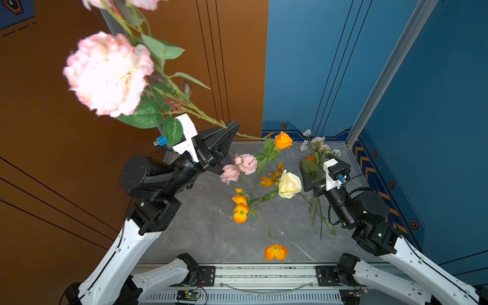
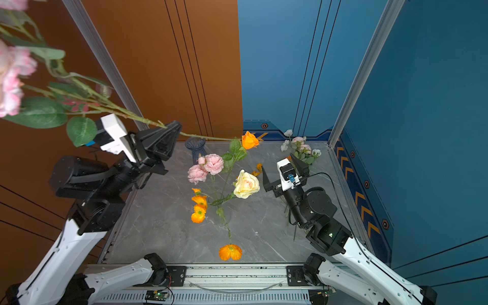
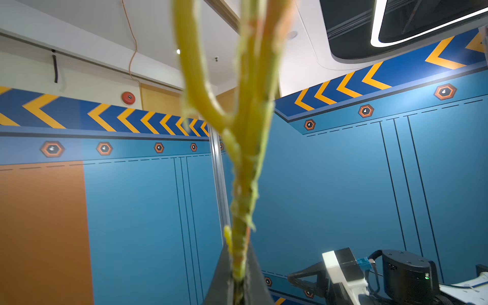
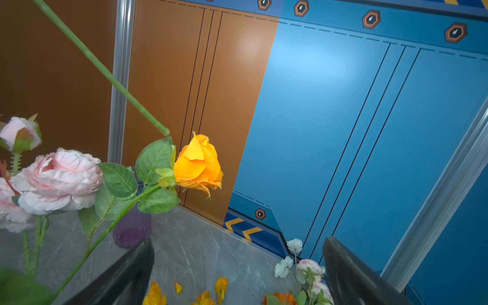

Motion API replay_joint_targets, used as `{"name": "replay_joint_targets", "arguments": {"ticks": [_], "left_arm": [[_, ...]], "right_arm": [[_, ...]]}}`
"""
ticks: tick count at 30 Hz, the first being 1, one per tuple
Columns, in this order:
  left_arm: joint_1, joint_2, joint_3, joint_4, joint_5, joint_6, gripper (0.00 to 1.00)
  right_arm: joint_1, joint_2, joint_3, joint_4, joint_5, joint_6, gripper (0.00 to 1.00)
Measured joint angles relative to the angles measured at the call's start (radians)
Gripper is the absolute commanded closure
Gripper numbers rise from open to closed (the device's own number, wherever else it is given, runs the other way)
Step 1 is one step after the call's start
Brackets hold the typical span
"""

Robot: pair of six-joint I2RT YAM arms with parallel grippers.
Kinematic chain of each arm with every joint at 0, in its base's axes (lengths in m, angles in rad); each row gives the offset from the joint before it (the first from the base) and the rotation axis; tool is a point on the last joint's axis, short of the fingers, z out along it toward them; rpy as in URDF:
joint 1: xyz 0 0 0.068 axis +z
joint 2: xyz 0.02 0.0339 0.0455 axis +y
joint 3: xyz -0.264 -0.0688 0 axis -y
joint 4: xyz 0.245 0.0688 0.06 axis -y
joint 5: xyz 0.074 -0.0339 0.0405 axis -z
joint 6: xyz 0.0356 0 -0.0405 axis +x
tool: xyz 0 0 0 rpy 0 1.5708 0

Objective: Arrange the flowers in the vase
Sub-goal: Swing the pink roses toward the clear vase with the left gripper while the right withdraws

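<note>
Table (image 1: 200, 237): front corners bare, free passage. Centre blocked by spreading flowers (image 1: 264, 184); one orange bloom (image 1: 276, 252) reaches toward the front edge. Back left: vase (image 2: 195, 148), with a long stem (image 3: 244, 184) slanting across above it. Back-right corner crowded by a small bunch (image 1: 318, 148).

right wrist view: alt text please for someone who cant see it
The right gripper, jaws open, faces an orange rose on a leafy stem above a grey marble table, with pink roses beside it and a purple vase behind the leaves. A bare green stem slants across the brown wall panel.
</note>
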Motion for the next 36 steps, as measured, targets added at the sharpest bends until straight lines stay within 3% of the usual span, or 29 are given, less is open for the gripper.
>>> {"name": "replay_joint_targets", "arguments": {"ticks": [8, 14, 19, 28, 36], "left_arm": [[0.005, -0.268, -0.035, -0.251, -0.135, 0.119, 1.0], [0.005, -0.36, -0.152, -0.414, -0.217, 0.112, 1.0], [0.005, -0.411, -0.28, -0.479, -0.237, 0.07, 1.0], [0.005, -0.435, -0.408, -0.467, -0.233, -0.039, 1.0], [0.005, -0.441, -0.486, -0.382, -0.221, -0.127, 1.0]], "right_arm": [[-0.005, -0.056, -0.042, -0.271, 0.013, 0.195, 0.0], [-0.005, -0.068, -0.103, -0.359, -0.121, 0.309, 0.0], [0.019, -0.025, -0.145, -0.366, -0.267, 0.369, 0.0], [0.108, 0.023, -0.314, -0.233, -0.344, 0.448, 0.0], [0.159, 0.112, -0.333, -0.139, -0.366, 0.472, 0.0]]}}
